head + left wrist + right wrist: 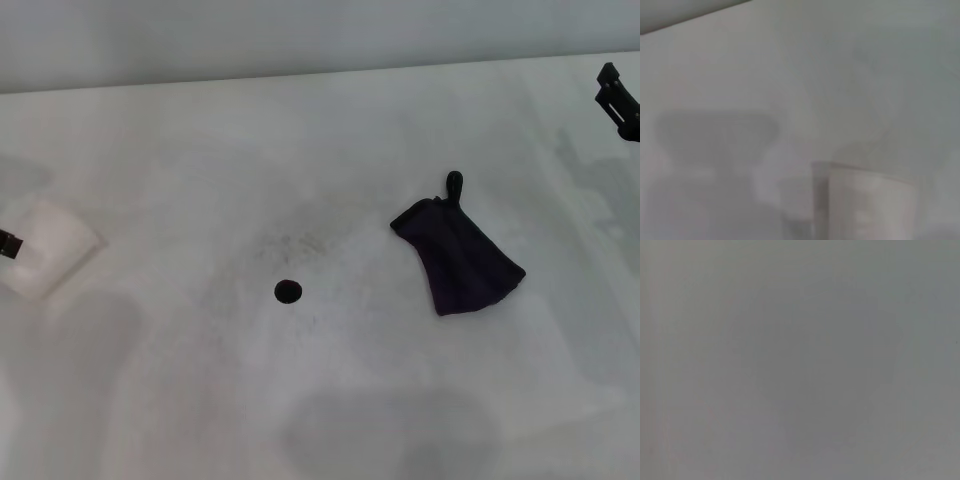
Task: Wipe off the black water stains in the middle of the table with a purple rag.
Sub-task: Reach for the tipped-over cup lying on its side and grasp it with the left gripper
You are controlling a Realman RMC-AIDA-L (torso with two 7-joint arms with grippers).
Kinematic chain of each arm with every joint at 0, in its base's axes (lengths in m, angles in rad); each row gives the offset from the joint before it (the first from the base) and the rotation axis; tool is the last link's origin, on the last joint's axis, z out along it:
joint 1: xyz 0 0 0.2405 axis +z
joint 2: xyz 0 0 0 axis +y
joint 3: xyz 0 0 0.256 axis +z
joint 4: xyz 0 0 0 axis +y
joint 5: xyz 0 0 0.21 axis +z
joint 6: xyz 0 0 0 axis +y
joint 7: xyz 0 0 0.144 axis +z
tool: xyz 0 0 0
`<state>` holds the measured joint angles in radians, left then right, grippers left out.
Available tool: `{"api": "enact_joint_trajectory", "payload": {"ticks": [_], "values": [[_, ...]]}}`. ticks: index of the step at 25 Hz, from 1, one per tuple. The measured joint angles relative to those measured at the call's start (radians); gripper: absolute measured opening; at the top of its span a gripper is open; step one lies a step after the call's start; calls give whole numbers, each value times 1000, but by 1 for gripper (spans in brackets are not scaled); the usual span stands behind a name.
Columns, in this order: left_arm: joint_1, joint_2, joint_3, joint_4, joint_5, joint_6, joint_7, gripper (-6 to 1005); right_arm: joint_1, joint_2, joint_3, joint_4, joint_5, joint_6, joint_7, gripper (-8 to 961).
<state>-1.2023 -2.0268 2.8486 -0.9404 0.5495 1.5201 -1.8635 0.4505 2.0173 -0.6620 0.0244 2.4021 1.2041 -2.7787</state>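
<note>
The black water stain (288,291) is one small round glossy blot near the middle of the white table (330,140). The purple rag (460,258) lies flat to the right of it, well apart, with its small loop pointing to the far side. My right gripper (620,100) hangs at the far right edge of the head view, beyond the rag and clear of it. Only a dark tip of my left gripper (8,243) shows at the left edge, against a white squarish thing (48,247). The right wrist view shows only plain grey.
The white squarish thing also shows in the lower part of the left wrist view (865,205). Faint grey speckled smudges (300,245) spread around the stain. The table's far edge (320,72) meets a grey wall.
</note>
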Motion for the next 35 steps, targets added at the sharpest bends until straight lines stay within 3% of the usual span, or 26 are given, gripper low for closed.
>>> {"api": "enact_joint_trajectory", "payload": {"ticks": [10, 35], "values": [[9, -39, 0, 34, 5, -119, 58, 888, -1, 3, -1, 5, 0, 0, 6, 868], [62, -38, -2, 255, -44, -342, 90, 885, 2, 4, -1, 2, 0, 0, 8, 867]]}}
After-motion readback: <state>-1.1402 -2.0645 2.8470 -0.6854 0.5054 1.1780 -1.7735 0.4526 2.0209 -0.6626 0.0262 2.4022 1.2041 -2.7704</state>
